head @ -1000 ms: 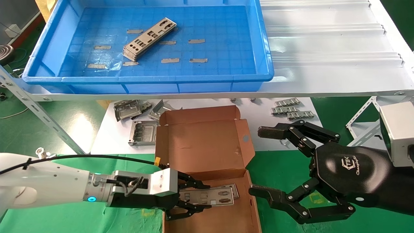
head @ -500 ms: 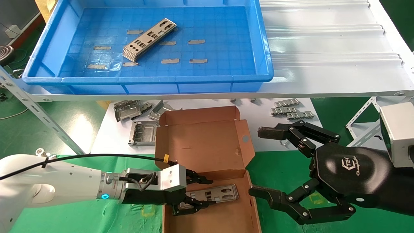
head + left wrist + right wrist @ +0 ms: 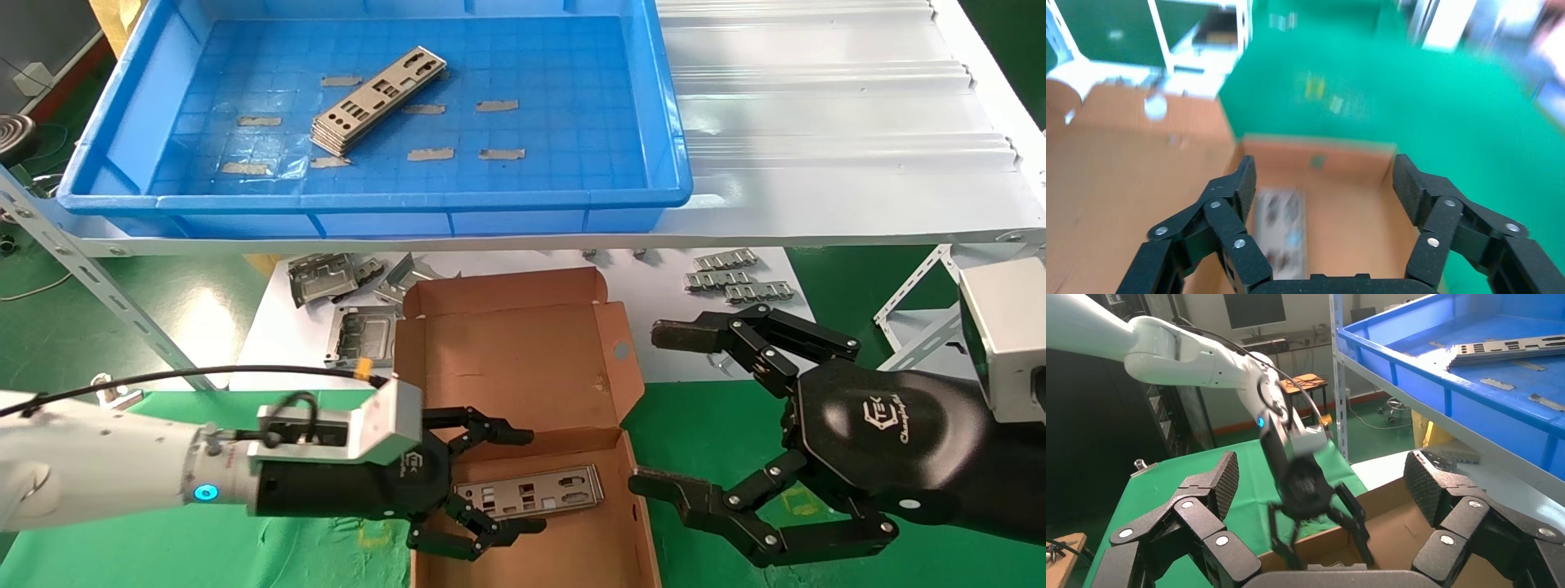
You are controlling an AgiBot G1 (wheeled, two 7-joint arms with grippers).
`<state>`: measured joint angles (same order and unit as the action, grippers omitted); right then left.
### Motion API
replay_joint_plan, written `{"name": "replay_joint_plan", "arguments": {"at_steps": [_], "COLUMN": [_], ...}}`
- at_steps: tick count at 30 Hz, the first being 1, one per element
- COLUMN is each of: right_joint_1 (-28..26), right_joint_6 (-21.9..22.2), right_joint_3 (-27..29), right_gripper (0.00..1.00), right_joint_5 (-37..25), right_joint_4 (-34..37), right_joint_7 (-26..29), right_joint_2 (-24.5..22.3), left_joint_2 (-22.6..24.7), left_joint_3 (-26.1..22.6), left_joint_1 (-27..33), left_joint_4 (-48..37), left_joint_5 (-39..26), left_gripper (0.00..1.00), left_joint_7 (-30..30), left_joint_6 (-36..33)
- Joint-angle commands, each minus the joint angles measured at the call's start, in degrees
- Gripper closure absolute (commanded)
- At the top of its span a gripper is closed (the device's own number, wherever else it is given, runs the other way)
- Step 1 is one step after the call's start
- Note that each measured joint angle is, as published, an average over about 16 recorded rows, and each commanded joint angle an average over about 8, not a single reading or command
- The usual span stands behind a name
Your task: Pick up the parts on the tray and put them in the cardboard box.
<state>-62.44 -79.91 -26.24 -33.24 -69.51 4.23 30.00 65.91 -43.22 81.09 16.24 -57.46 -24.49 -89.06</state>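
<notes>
Over the cardboard box (image 3: 523,384), the left claw (image 3: 498,482) hangs spread, gripping nothing.
Two parts lie flat on the box floor between its fingers; more parts (image 3: 377,98) sit stacked in the blue tray (image 3: 368,200). The right claw (image 3: 695,412) hovers beside the box, spread wide and empty.

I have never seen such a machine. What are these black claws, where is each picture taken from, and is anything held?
It is a two-armed robot. One picture looks down from its head; the others come from cameras on each wrist. The black claws are grippers. The left gripper is open above two metal plates lying in the cardboard box; it holds nothing. The right gripper waits open beside the box. More plates are stacked in the blue tray on the shelf.
</notes>
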Motion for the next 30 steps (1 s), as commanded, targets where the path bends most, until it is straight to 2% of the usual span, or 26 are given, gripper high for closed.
{"name": "replay_joint_plan", "arguments": {"at_steps": [1,5,14,30], "right_joint_1": [0.00,0.01,0.01,0.01], "right_joint_6": [0.00,0.02,0.00,0.00], "right_joint_3": [0.00,0.00,0.00,0.00], "right_gripper": [0.00,0.00,0.00,0.00], "right_joint_5": [0.00,0.00,0.00,0.00], "right_joint_4": [0.00,0.01,0.00,0.01], "right_joint_7": [0.00,0.00,0.00,0.00], "right_joint_2": [0.00,0.00,0.00,0.00], "left_joint_2": [-0.60,-0.81,-1.46,-9.13], "left_joint_3": [0.81,1.30,1.65,8.34], "left_joint_1": [-0.37,-0.95,-1.09,-5.93], "left_joint_4": [-0.54,-0.91,0.81,15.48], "left_joint_5": [1.88,3.38,2.68,6.14], "left_gripper": [0.00,0.00,0.00,0.00], "left_joint_7": [1.21,2.09,2.34,10.92], "left_joint_6": [-2.87,-4.48,-3.09,-1.54]}}
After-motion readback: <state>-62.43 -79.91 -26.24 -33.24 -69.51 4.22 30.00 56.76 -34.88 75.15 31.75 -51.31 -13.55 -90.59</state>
